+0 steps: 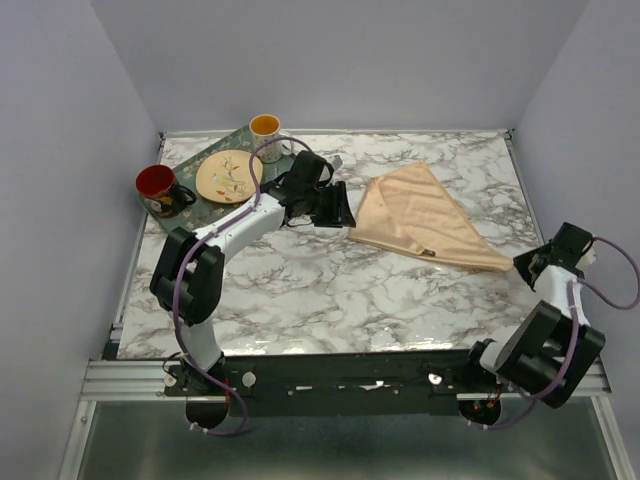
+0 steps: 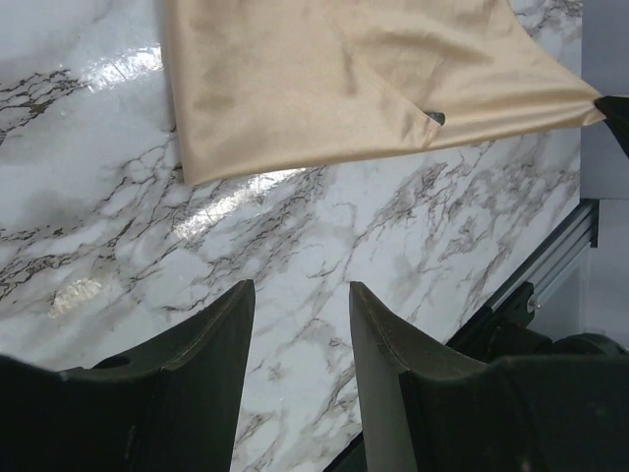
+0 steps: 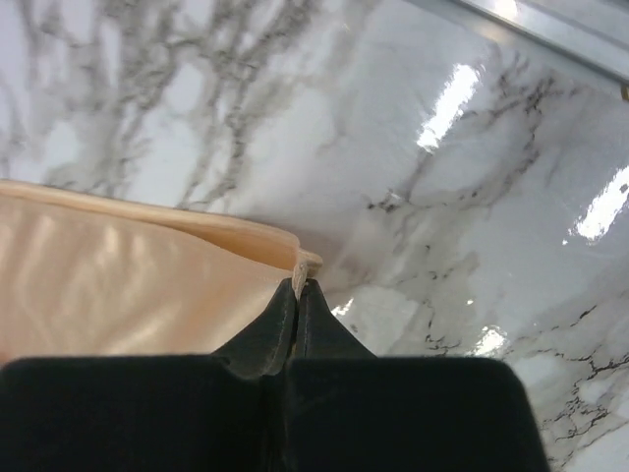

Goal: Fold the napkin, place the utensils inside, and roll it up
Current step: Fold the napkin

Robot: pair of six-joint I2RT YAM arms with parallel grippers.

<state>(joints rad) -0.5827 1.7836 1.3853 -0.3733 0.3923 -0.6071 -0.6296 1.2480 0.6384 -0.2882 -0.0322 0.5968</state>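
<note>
The peach-tan napkin (image 1: 420,215) lies folded into a triangle on the marble table, right of centre. My right gripper (image 1: 525,265) is shut on its pointed right corner, and the pinched hem shows between the tips in the right wrist view (image 3: 298,285). My left gripper (image 1: 347,208) is open and empty just left of the napkin's left edge. In the left wrist view (image 2: 300,287) it hovers over bare marble below the napkin (image 2: 344,69). A small dark metallic bit (image 2: 435,117) peeks from the fold. The utensils are otherwise hidden.
A red mug (image 1: 157,185), a cream floral plate (image 1: 228,175) and a white mug with an orange inside (image 1: 265,128) sit on a green mat (image 1: 232,140) at the back left. The table's metal rail (image 1: 350,360) runs along the front.
</note>
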